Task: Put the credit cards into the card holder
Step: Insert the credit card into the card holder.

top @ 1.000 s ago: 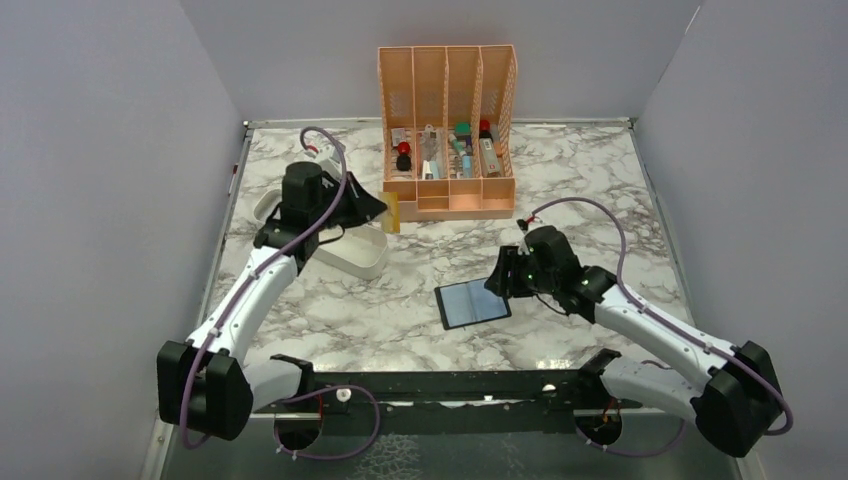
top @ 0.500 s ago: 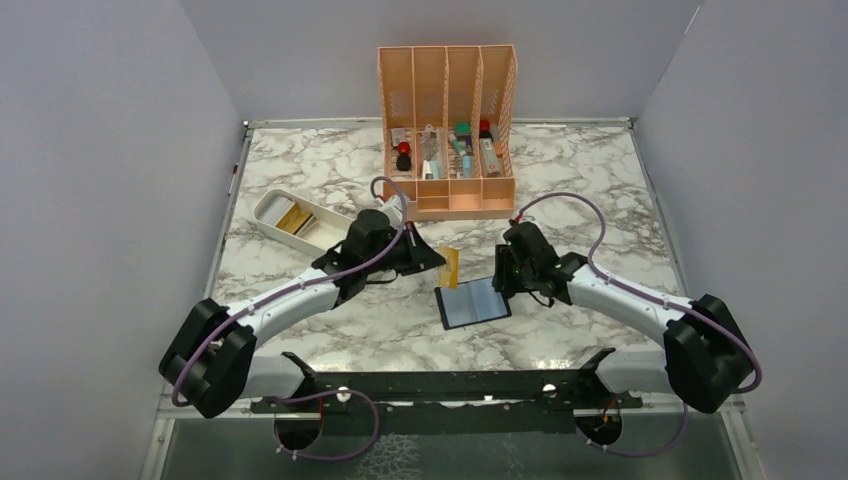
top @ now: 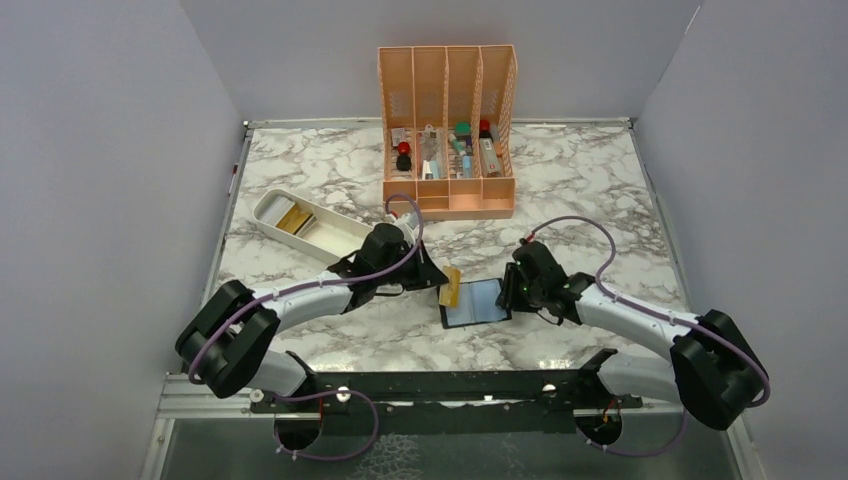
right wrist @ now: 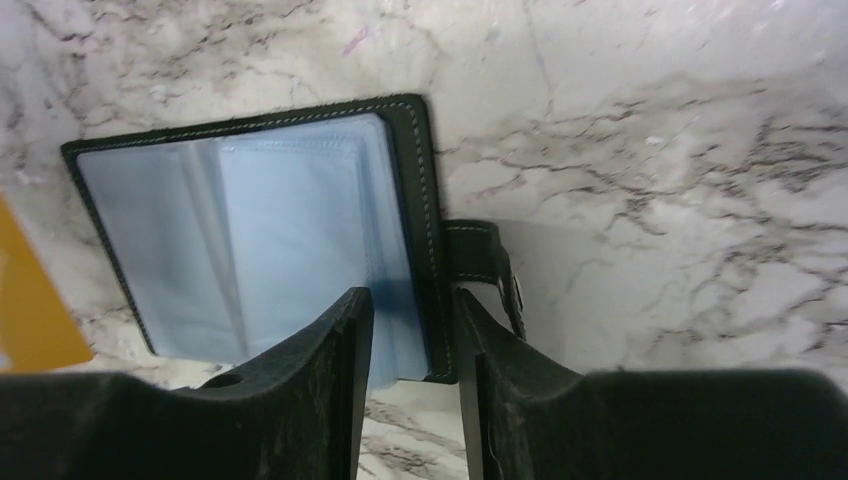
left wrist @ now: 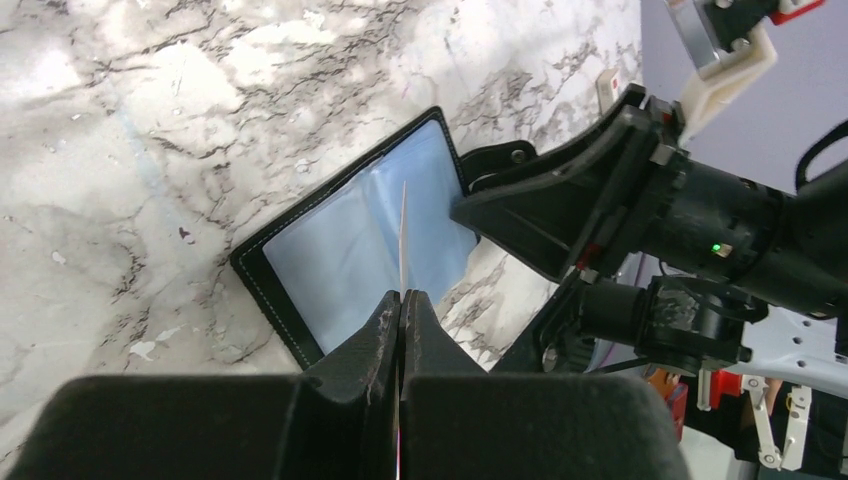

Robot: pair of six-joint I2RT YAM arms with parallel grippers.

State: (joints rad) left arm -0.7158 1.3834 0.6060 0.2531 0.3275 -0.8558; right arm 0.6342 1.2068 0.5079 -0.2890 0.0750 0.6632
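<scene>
Left gripper [left wrist: 401,298] brought its pinched credit card [top: 450,290], seemingly edge-up, long axis toward the card holder [top: 481,304].

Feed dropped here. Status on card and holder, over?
Left gripper shut on gold card, at open card holder. Right gripper open, astride holder's clasp edge. Nothing in the way.

Veined glossy table [top: 400,338] — stitched matt card holder [top: 478,303]

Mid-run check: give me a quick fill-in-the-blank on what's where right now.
The gold credit card is gripped by the ___ pincer.
The card holder lies ___, pockets facing up.
Spare gold cards lie in the ___ tray.
Missing words: left; open; white.
</scene>
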